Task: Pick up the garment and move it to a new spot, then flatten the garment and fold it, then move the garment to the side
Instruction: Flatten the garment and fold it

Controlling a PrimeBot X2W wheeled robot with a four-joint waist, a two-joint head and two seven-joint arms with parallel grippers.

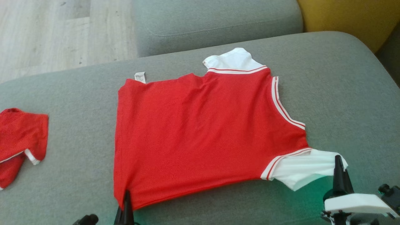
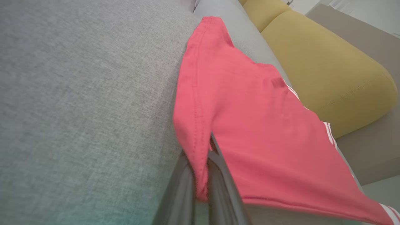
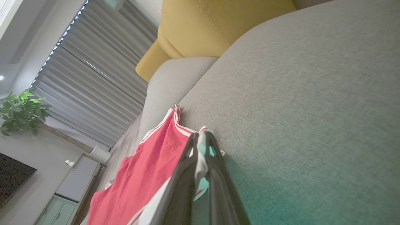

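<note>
1. When you look from the head view, you see the shirt lying spread on the grey sofa seat, mostly flat, with some wrinkles along its near edge.
2. It is red, with two white sleeves on its right side. A white trim with red stripes runs where each sleeve joins and along the edge between them. A small white label sticks out at the far left corner.
3. Your left gripper is clamped on the near left corner of the red hem. The left wrist view shows you the cloth pinched between the two fingers.
4. Your right gripper is clamped on the near white sleeve. The right wrist view shows white cloth squeezed between its fingers.
5. The head view adds a second red garment at the left of the seat, well apart from the shirt, and a pale wood floor beyond.
6. The left wrist view adds a yellow cushion behind the sofa; the right wrist view adds grey blinds and a green plant.
</note>
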